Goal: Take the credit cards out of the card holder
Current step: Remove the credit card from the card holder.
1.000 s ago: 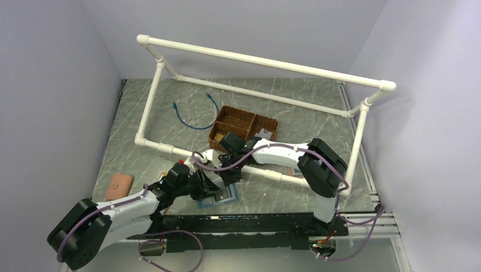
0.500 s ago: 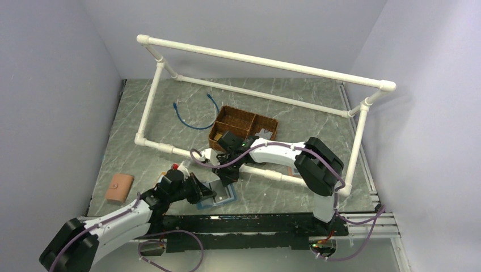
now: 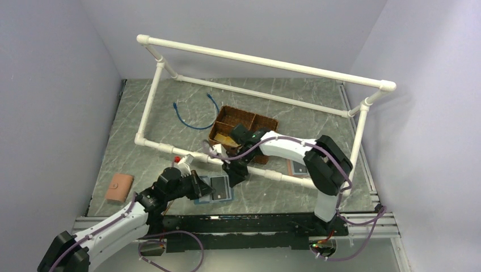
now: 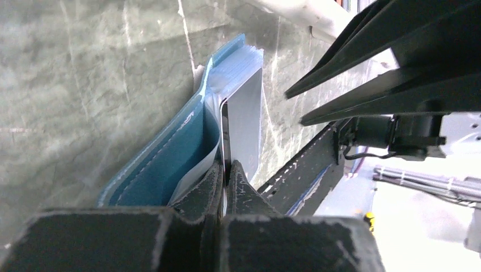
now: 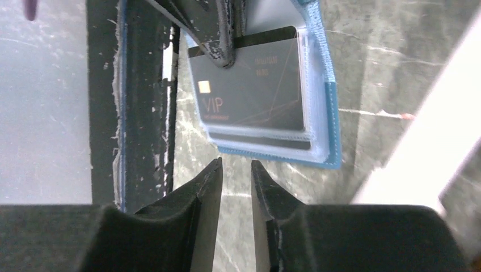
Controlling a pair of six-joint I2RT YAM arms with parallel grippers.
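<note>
Your left arm pulled back toward the lower left since a second ago, and the right gripper (image 5: 234, 167) backed off the holder (image 5: 332, 119) toward the pipe (image 3: 161, 147). Your left arm lay low, reaching to frame centre, while the right bent down from the right. The blue holder lay open at lower centre of the top view, with a black VIP card (image 5: 255, 85) in its clear sleeve. The left gripper (image 4: 226, 170) was clamped on that card's edge. The right jaws stood slightly apart and empty, just short of the holder.

Legible marking: "VIP" in thin gold letters, lower left on the dark credit card (image 5: 249, 85) seated in the card holder (image 5: 332, 124). The card's smaller print is unreadable.
</note>
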